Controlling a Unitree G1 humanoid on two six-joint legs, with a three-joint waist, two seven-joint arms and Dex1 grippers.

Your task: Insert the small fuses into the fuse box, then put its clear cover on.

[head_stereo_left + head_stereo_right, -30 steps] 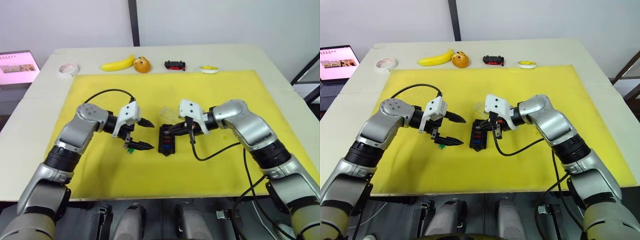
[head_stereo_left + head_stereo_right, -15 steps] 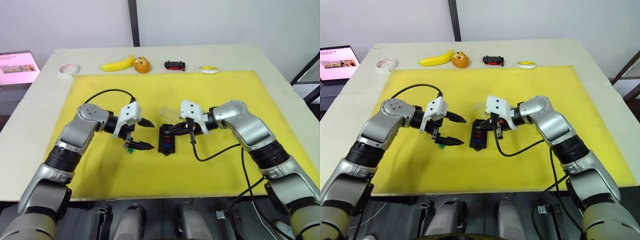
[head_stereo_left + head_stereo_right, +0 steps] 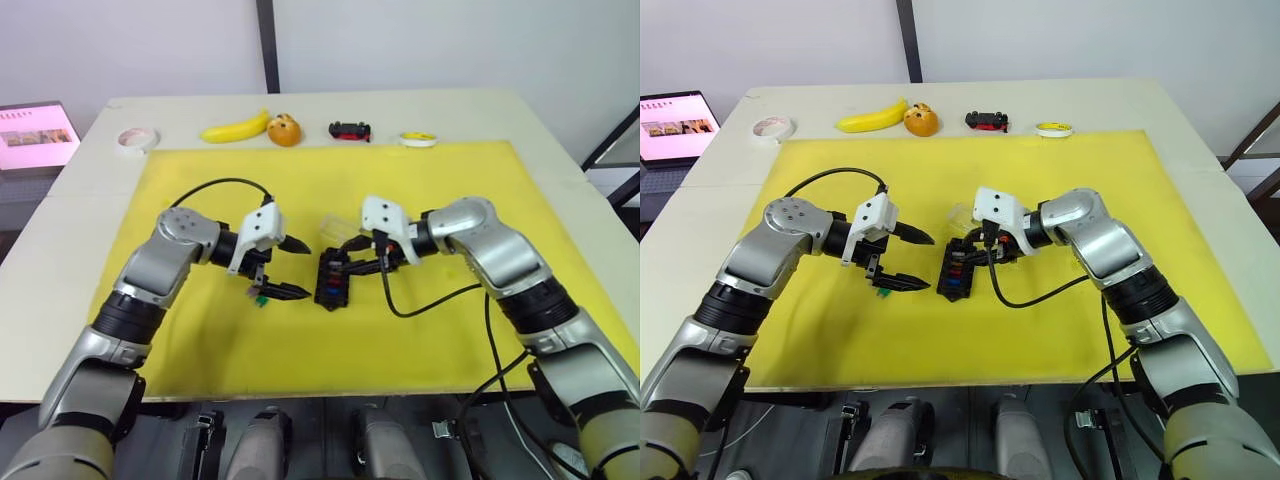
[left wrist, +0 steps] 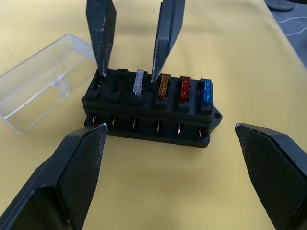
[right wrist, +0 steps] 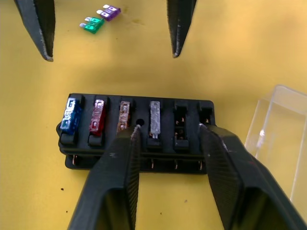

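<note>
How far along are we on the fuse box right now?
Four fuses sit in the fuse box: blue, red, tan and grey. The two slots at the cover's end are empty. The right end effector is open, fingertips on the box either side of the grey fuse. The left end effector is open and holds nothing. Left: the green fuse, the purple fuse, then the clear cover lying beside the box.

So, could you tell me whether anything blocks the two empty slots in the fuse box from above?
Yes: the right gripper hangs open just above the fuse box, one fingertip over the empty slot at the end nearest the clear cover, the other between the grey and tan fuses.
</note>
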